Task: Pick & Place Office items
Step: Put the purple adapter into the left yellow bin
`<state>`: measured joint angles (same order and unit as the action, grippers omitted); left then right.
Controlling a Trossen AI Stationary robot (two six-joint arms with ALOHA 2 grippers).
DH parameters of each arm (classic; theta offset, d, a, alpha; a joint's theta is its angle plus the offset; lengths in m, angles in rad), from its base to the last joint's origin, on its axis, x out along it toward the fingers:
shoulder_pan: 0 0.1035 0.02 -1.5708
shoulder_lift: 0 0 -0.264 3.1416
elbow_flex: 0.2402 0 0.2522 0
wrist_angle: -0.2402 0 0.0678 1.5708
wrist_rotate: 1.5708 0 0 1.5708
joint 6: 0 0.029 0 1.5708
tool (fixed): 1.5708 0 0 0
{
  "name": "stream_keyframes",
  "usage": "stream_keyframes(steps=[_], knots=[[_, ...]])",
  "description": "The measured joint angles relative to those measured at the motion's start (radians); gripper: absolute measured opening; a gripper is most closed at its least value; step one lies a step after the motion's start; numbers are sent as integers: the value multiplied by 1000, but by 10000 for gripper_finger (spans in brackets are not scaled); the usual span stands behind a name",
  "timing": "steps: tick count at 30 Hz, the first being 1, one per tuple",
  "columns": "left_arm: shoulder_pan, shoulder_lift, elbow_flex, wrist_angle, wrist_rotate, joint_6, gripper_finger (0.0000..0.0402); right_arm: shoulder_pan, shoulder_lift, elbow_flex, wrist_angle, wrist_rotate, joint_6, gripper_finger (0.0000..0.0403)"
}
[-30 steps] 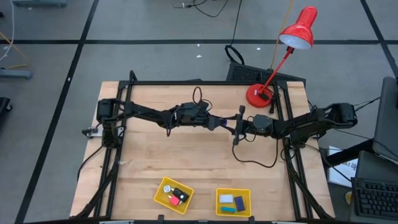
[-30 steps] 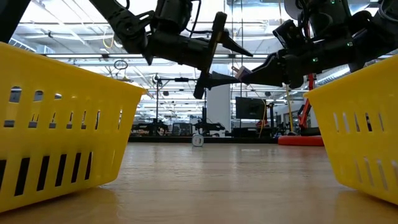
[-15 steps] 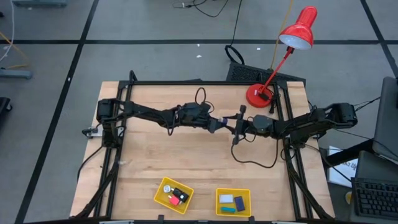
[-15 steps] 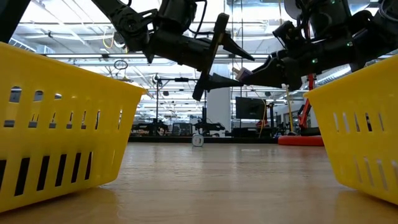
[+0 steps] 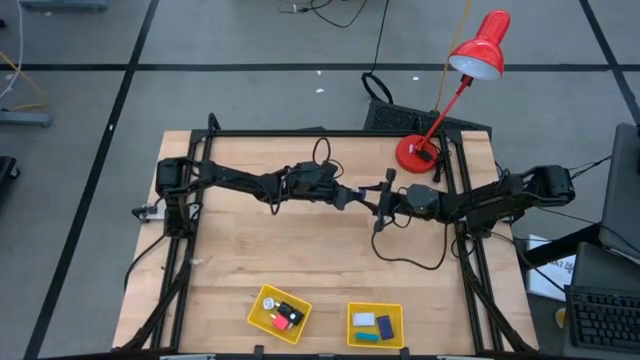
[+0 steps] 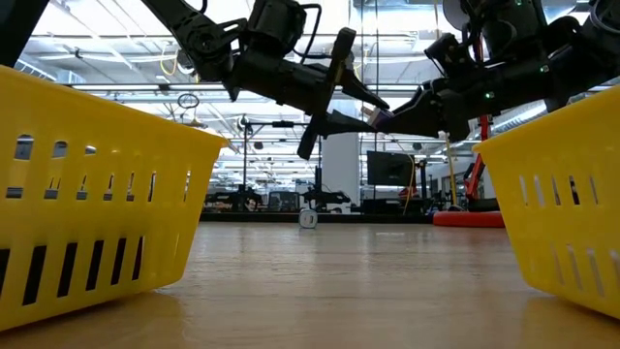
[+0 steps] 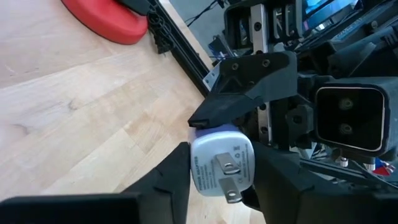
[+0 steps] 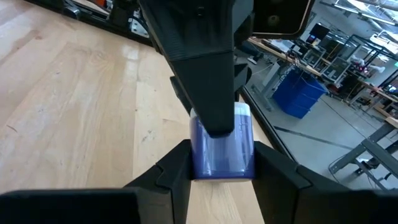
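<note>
While both grippers meet beside the red desk lamp (image 5: 440, 110), you see one white charger plug (image 7: 221, 163). The left gripper (image 7: 217, 165) and right gripper (image 8: 221, 155) both clamp it.

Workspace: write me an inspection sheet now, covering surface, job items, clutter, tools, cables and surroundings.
Surface: wooden table, framed by black rails.
Job's things: white charger held in mid-air; small items lie in the left yellow tray and the right yellow tray.
Clutter: red desk lamp at a table corner.
Tools: left tool and right tool both shut on the charger.
Cables: black cable looped under the right arm.
Surroundings: keyboard beside the table.
</note>
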<state>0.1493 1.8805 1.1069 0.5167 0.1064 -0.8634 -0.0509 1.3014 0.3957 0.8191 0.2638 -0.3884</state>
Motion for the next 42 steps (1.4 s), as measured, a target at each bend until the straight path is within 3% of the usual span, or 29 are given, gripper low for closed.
stream_keyframes(steps=[5,11,16,21,31,36,42], knots=[[0,0,0,0,-2,27,135,0,0,0,-1,0,-1,128],[9,-23,-1,-14,13,177,142,0,-1,0,14,-5,85,155],[41,-110,0,-150,101,279,137,0,-7,0,37,-6,212,189],[33,-202,-1,-282,86,391,137,-17,-57,0,-2,-21,296,202],[-18,-307,-7,-295,71,486,137,-147,-227,-61,-94,-313,446,187],[-43,-305,-44,-309,12,483,137,-198,-360,-163,-46,-319,492,176],[-95,-312,-56,-348,50,477,137,-217,-510,-250,-14,-318,512,171]])
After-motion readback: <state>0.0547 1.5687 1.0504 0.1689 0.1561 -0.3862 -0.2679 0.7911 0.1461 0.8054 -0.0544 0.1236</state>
